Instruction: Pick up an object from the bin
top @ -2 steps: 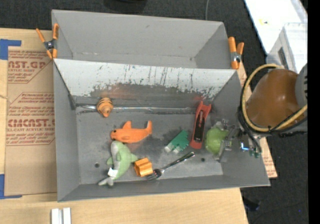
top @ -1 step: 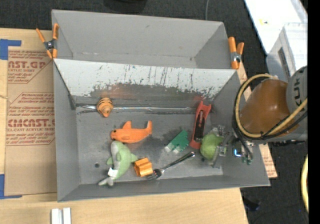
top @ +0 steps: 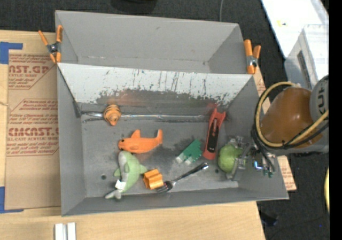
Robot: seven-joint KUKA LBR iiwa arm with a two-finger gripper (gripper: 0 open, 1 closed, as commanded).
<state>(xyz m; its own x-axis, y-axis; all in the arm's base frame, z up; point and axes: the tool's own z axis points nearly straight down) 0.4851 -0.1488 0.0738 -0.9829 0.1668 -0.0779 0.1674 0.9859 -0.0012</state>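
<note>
By the bin's point(top: 155, 41) right wall, the gripper point(top: 241, 160) sits beside one green ball point(top: 225, 159); open or closed, I cannot tell.

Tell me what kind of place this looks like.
Most likely a robotics lab's grasping test station: a grey metal bin holds small loose things such as an orange toy fish and a spoon, and a cabled robot arm reaches in with its tool beside a round green toy.

Robotics lab, grey bin point(top: 160, 46) of small toys point(top: 140, 141) on a wooden worktop point(top: 160, 225), cabled robot arm point(top: 286, 116) at its right.
</note>
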